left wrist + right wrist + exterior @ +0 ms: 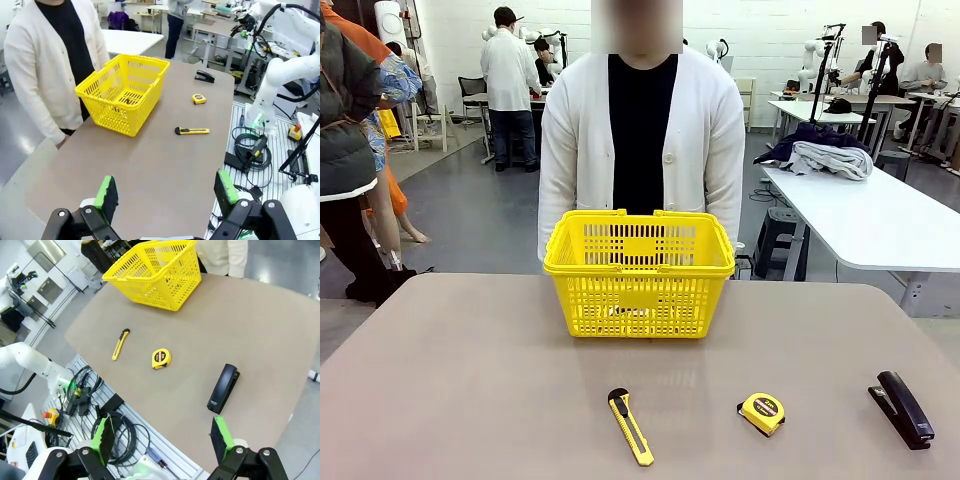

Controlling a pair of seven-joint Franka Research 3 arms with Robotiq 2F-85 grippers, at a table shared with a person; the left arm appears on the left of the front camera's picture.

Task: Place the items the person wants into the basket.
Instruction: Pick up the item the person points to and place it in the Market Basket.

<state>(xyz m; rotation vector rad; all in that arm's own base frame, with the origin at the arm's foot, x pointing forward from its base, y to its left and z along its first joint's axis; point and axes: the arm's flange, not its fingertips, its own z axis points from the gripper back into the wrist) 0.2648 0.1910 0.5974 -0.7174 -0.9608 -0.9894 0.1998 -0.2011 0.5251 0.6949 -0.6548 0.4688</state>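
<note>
One yellow shopping basket [640,300], one yellow utility knife [631,427], one yellow tape measure [762,413] and one black stapler [901,408] are on the counter [470,350]. One person [640,130] in a white cardigan stands at the far edge, just behind the basket.

Along the near side, from left to right, lie the knife, the tape measure and the stapler, each apart from the others. The basket stands upright at the far middle with its handles down along the rim. A small dark thing shows on its floor, too small to tell what it is.

There are two tools. The left tool [166,190] hangs above the left part of the counter, its green pads spread wide, gripping and touching nothing. The knife lies well apart from it, farther right, with the basket off to the far side. The right tool [162,435] hangs by the near right edge, equally wide and empty. The stapler is nearest to it, and the knife lies well apart, to the left past the tape measure.
</note>
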